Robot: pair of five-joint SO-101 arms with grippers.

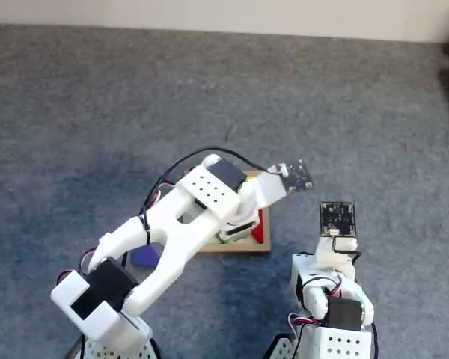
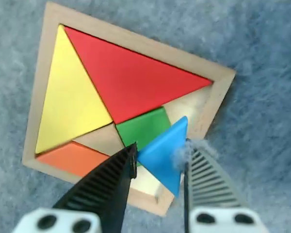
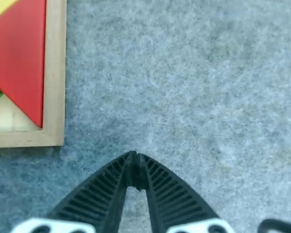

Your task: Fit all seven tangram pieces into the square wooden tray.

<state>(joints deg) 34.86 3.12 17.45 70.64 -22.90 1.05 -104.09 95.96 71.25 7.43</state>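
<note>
One grey carpeted desk (image 1: pixel 97 112) carries everything I'm watching. From the high view, the square wooden tray (image 1: pixel 263 247) sits at about 6 o'clock from the desk's middle, mostly under my left arm (image 1: pixel 179 224). My right arm (image 1: pixel 333 299) is at the tray's 4 o'clock.

Inside the tray, the large red triangle (image 2: pixel 136 80) and large yellow triangle (image 2: pixel 70 102) meet along one edge. The orange piece (image 2: pixel 70 159) lies against the yellow triangle, and the green square (image 2: pixel 145 128) touches the red. My left hand (image 2: pixel 160 148) pinches the small blue triangle (image 2: pixel 165 153) over the bare wood beside the green square; I cannot tell whether it touches. My right hand (image 3: pixel 136 162) is pressed together on nothing, over carpet apart from the tray. A dark blue piece (image 1: pixel 146 256) lies on the desk at the tray's 8 o'clock.
</note>
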